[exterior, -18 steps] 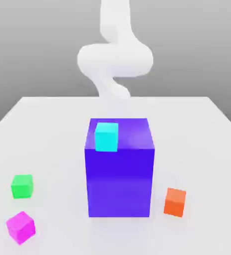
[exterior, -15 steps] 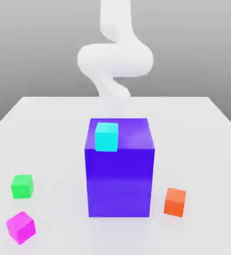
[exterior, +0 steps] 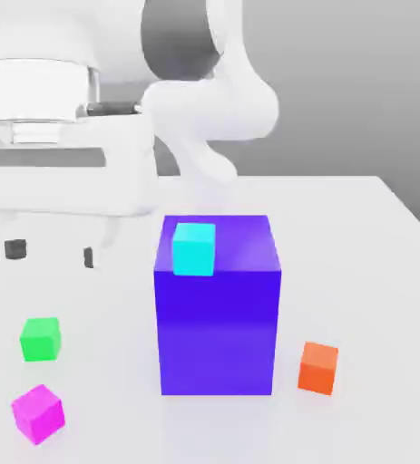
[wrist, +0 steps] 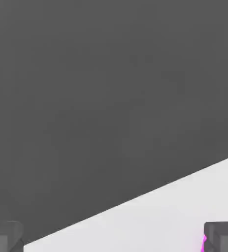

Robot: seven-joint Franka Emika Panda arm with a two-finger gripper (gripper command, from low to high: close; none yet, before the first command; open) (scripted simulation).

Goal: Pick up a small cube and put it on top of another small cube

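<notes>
A small magenta-pink cube (exterior: pixel 38 413) lies on the white table near the front edge, at the exterior view's left. Just behind it sits the small green cube (exterior: pixel 40 339). My gripper (exterior: pixel 52 253) hangs open well above the green cube, its two dark fingertips (exterior: pixel 15 247) spread wide with nothing between them. In the hand view the gripper (wrist: pixel 113 238) shows both fingertips (wrist: pixel 221 237) far apart, and a thin sliver of the magenta-pink cube (wrist: pixel 203 242) peeks out beside one of them.
A big blue-purple block (exterior: pixel 218 317) stands mid-table with a small cyan cube (exterior: pixel 194 248) on its top front edge. An orange small cube (exterior: pixel 318 367) sits to its right. The white arm (exterior: pixel 209 109) rises behind the block. The table (exterior: pixel 358 236) ends close beyond the magenta-pink cube.
The hand has swung into the exterior view at the left, above the green cube; before, just the arm behind the block was seen. The cubes have not moved.
</notes>
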